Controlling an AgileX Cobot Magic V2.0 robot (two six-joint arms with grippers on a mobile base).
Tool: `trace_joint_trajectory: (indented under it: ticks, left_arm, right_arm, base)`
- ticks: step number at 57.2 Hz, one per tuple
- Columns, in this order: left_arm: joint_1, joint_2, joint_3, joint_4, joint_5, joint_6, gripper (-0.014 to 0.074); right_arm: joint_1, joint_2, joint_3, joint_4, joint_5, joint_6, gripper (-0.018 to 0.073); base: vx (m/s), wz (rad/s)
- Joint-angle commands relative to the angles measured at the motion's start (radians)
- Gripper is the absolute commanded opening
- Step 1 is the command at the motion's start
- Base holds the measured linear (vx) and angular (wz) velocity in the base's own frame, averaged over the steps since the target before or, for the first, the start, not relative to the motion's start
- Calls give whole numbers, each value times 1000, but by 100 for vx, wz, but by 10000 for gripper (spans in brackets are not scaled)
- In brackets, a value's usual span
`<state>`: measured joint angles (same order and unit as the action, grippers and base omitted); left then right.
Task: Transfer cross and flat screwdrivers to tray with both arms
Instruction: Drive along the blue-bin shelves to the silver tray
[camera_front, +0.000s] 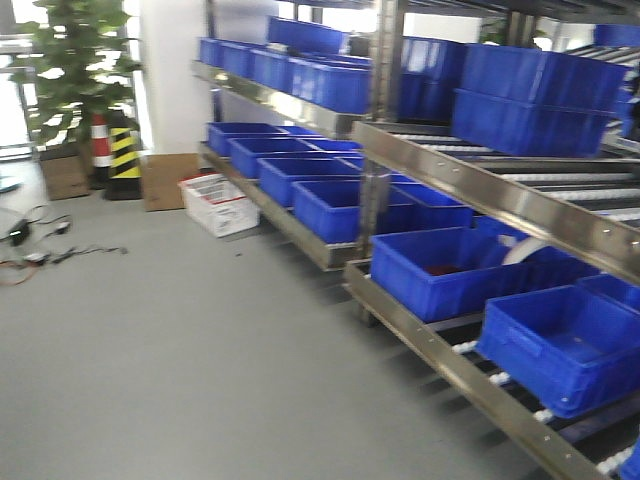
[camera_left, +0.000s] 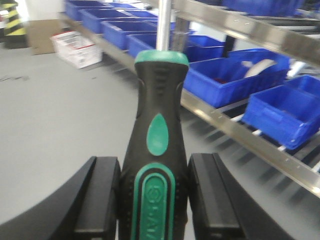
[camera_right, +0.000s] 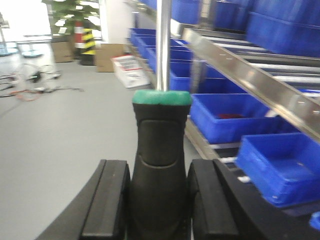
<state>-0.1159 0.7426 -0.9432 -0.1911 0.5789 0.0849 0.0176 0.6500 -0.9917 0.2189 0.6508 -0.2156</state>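
Left claw and right claw each clamp a screwdriver handle, but long shafts may strike the rack alongside

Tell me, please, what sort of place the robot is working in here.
Most likely a warehouse or factory storeroom: long steel roller racks carry rows of blue plastic bins above a grey floor, and a yellow-and-black hazard post stands at the far end.
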Motion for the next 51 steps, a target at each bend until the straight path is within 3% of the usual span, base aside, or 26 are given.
trace_joint_trajectory:
  ticks: [1, 30, 51]
  left_arm:
    - [-4, -1, -31, -17, -88, -2, 0]
    - [-4, 0, -31, -17, -88, -2, 0]
    - [-4, 0, -31, -17, -88, -2, 0]
  right_arm:
    - [1, 2, -29, 6, -80, -1, -8]
    - [1, 2, -29, 6, -80, -1, -8]
    - [1, 2, -29, 6, -80, -1, -8]
  base:
    - [56, -55]
    - [52, -50]
    - [41, -71]
